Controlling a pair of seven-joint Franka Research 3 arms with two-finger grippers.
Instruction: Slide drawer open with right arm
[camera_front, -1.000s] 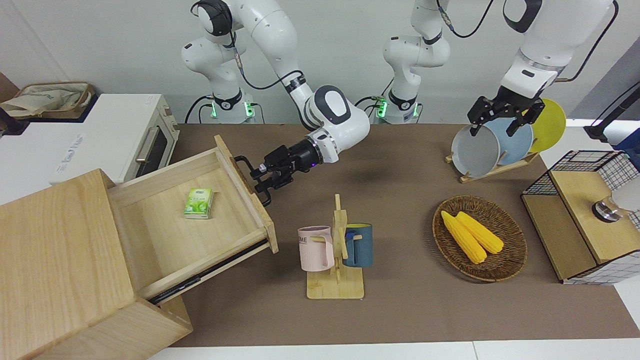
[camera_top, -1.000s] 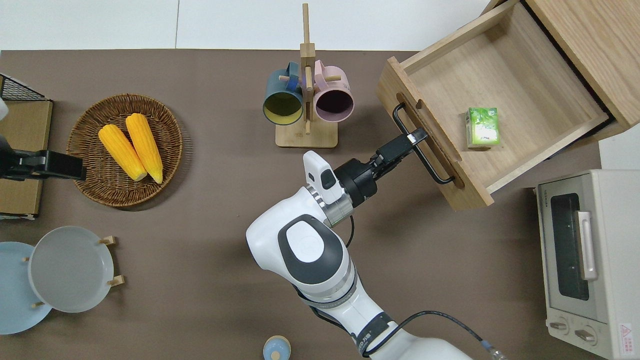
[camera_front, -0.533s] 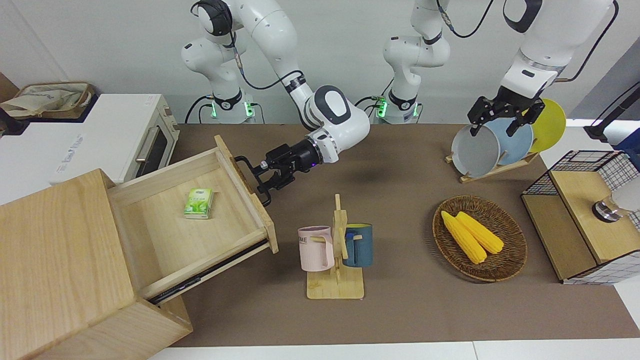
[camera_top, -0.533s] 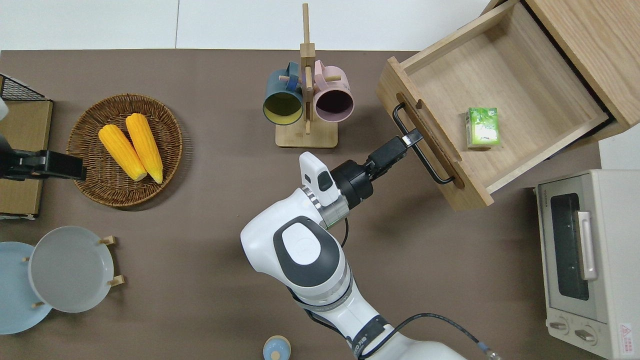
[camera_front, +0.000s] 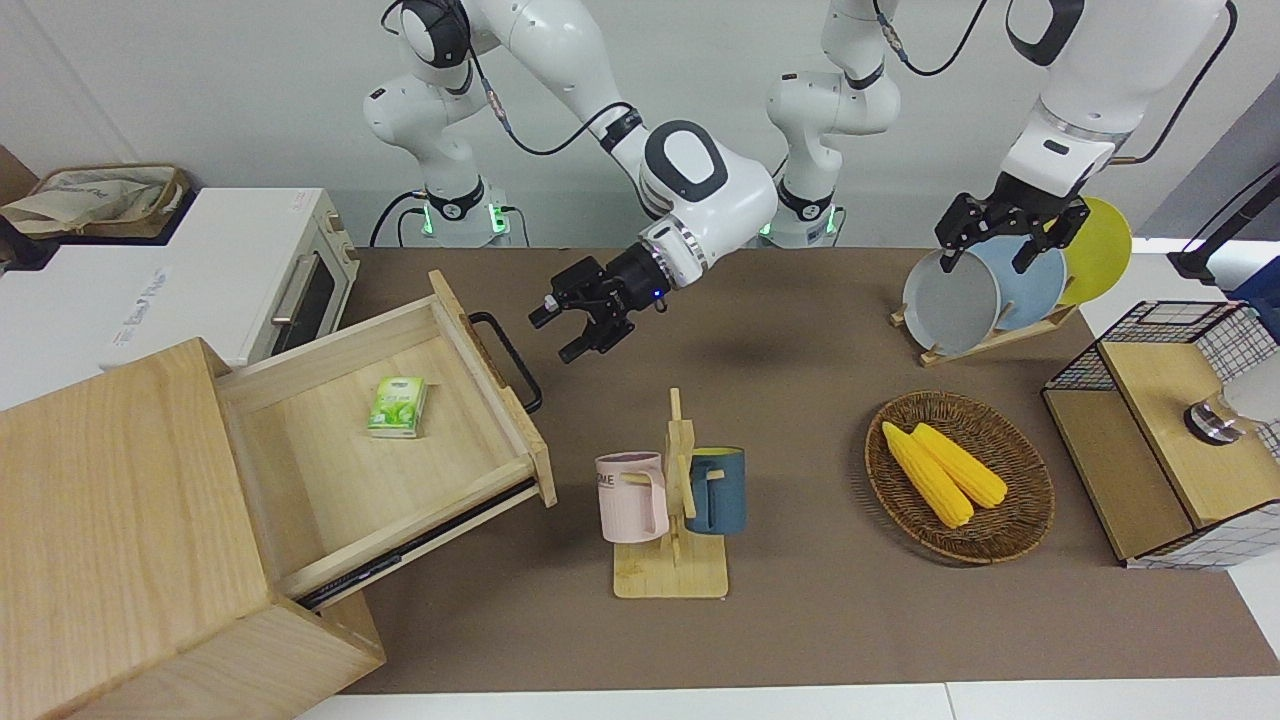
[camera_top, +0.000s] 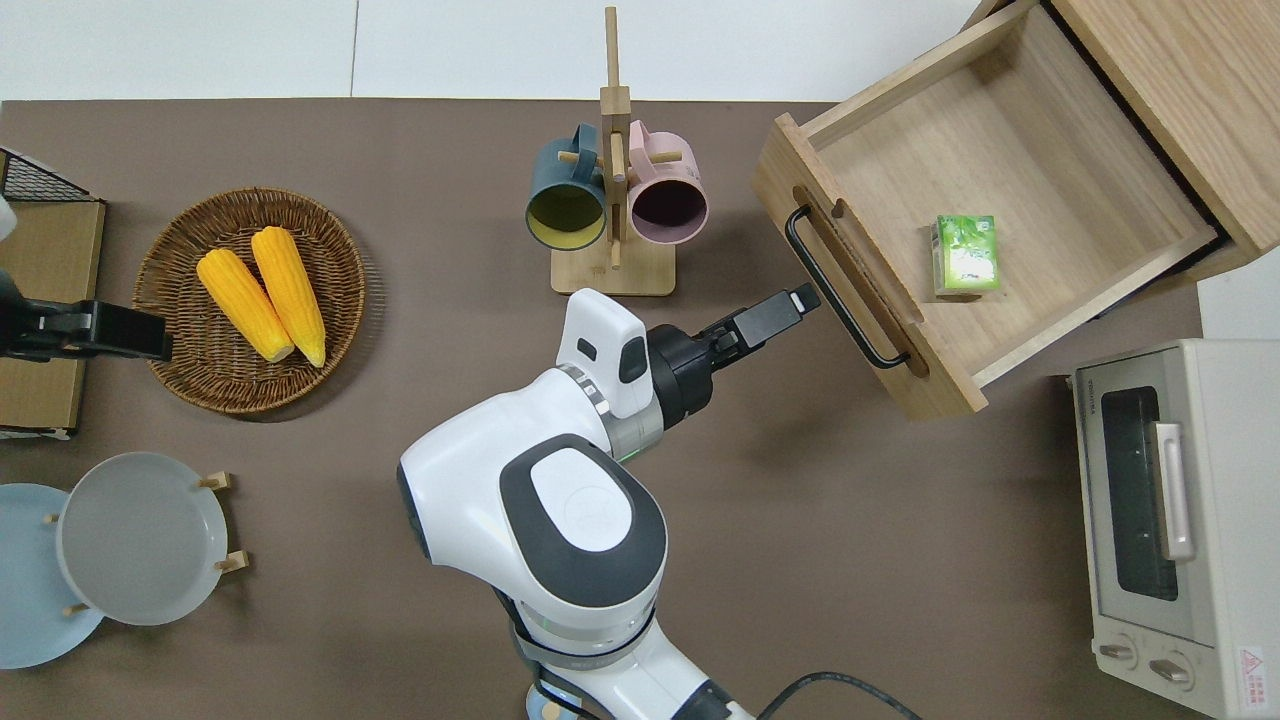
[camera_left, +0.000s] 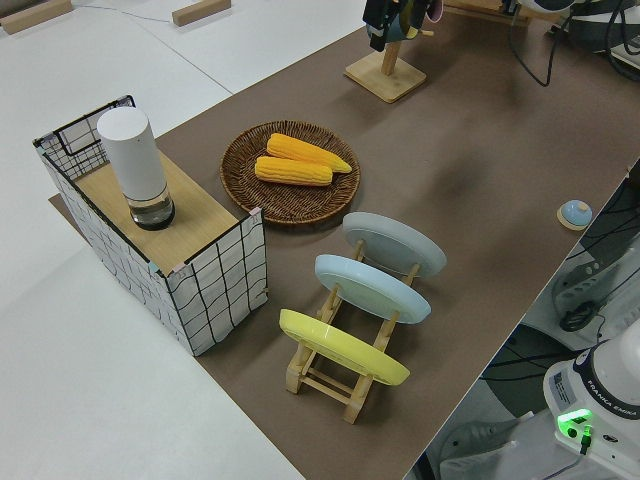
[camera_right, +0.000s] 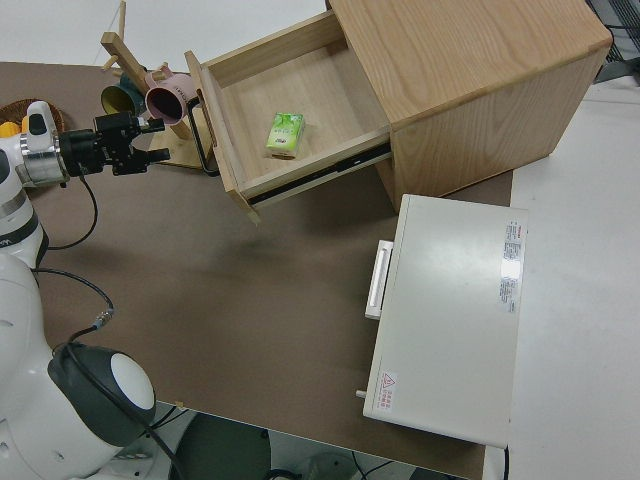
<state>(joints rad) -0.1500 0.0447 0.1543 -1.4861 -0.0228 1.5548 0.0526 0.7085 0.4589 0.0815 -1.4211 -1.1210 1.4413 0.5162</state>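
Note:
The light-wood drawer (camera_front: 400, 450) (camera_top: 1010, 150) (camera_right: 300, 165) stands pulled well out of the pale cabinet (camera_front: 110, 520), toward the right arm's end of the table. A small green packet (camera_front: 397, 406) (camera_top: 965, 254) lies inside it. The black bar handle (camera_front: 508, 360) (camera_top: 845, 285) (camera_right: 203, 140) on the drawer's front is free. My right gripper (camera_front: 556, 337) (camera_top: 800, 298) (camera_right: 155, 141) is open and holds nothing. It hovers over the brown table just short of the handle, clear of it. My left arm is parked.
A wooden mug rack (camera_front: 672, 500) with a pink and a blue mug stands close to the drawer front. A wicker basket (camera_front: 1020, 520) of corn, a plate rack (camera_front: 985, 290) and a wire box (camera_front: 1170, 430) fill the left arm's end. A white oven (camera_front: 270, 270) sits beside the cabinet.
My right gripper has let go of the drawer handle, opened and drawn back from it toward the table's middle, rising a little. The drawer has stayed where it was.

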